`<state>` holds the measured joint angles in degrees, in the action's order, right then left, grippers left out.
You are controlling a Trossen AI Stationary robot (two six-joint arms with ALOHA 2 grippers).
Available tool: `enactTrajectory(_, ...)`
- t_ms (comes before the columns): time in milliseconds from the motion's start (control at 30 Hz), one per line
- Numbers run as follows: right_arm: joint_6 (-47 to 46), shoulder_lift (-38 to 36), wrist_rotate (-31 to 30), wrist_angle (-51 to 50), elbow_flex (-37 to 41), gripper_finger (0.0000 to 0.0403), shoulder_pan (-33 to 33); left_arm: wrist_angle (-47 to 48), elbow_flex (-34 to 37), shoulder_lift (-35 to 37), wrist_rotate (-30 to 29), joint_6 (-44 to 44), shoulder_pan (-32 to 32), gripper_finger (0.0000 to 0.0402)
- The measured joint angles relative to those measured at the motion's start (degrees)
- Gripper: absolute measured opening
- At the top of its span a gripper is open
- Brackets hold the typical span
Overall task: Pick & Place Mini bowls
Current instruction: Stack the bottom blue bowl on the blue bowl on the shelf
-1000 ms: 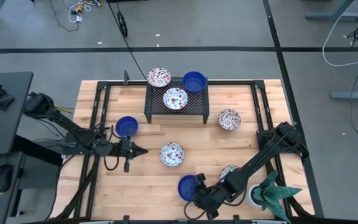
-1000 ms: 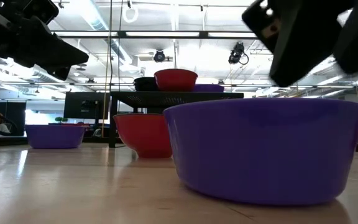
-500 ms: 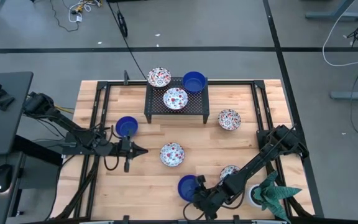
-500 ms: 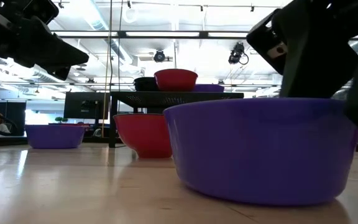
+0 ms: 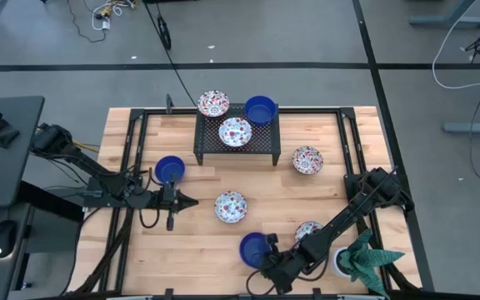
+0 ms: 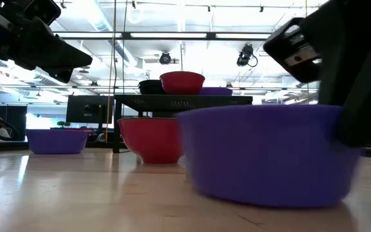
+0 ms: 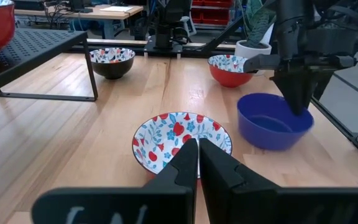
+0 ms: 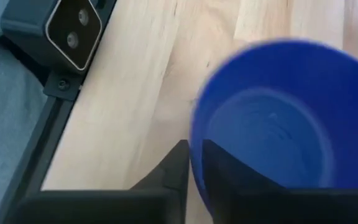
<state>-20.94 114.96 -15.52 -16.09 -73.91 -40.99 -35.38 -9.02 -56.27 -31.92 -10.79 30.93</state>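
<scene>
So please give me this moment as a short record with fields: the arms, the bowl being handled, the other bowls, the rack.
right gripper: low at the near table edge, jaws pinching the rim of the blue bowl
blue bowl state: appears blurred in the low view
left gripper: shut, holds nothing, aimed at the floral bowl in the table's middle
rack: black mesh, carrying three bowls
other bowls on wood: one blue, three floral
plant pot: near corner, beside the right arm

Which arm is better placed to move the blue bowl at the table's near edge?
Right. The right gripper is already shut on that blue bowl's rim, one finger inside and one outside. The left gripper is shut and empty, farther off, pointing at the floral bowl mid-table.
</scene>
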Motion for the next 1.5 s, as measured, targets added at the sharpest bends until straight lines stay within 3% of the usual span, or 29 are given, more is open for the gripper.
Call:
enactTrajectory(133, -2.7, -1.0, 1.4, -0.3, 0.0, 0.0008, -1.0, 0.0, 0.0, 0.0, 0.0, 0.0, 0.0, 0.0021)
enactTrajectory(333, -5.7, -6.4, 3.5, -0.2, 0.0, 0.0013, -2.1, 0.0, 0.0, 0.0, -0.5, 0.0, 0.0, 0.0021)
enactTrajectory(500, 2.7, -13.3, 0.6, 2.3, 0.0, 0.0005, -0.8, 0.0, 0.0, 0.0, -2.2, 0.0, 0.0, 0.0021)
enactTrajectory(600, 14.7, -17.3, -8.1, 4.7, 0.0, 0.0008, 0.5, 0.0, 0.0, 0.0, -2.9, 0.0, 0.0, 0.0021)
enactTrajectory(800, 44.0, -22.5, -33.0, 14.1, 0.0, 0.0009, 5.2, 0.1, 0.0, 0.0, -3.0, 0.0, 0.0, 0.0021)
enactTrajectory(900, 57.1, -24.3, -37.2, 20.3, 0.0, 0.0007, 9.4, 0.2, 0.0, 0.0, -3.0, 0.0, 0.0, 0.0021)
enactTrajectory(1033, 65.4, -26.9, -37.3, 24.3, 0.0, 0.0006, 17.5, 0.3, 0.0, 0.0, -3.0, 0.0, 0.0, 0.0021)
enactTrajectory(1167, 65.9, -30.1, -32.9, 22.4, 0.0, 0.0006, 26.4, 0.5, 0.0, 0.0, -3.0, 0.0, 0.0, 0.0021)
enactTrajectory(1333, 60.0, -33.3, -21.0, 16.6, -0.1, 0.0006, 37.2, 0.5, 0.0, 0.0, -3.9, 0.0, 0.0, 0.0021)
enactTrajectory(1500, 49.3, -33.1, -9.7, 3.6, -3.8, 0.0005, 47.0, 0.5, 0.0, 0.0, -5.1, 0.8, 0.0, 0.0021)
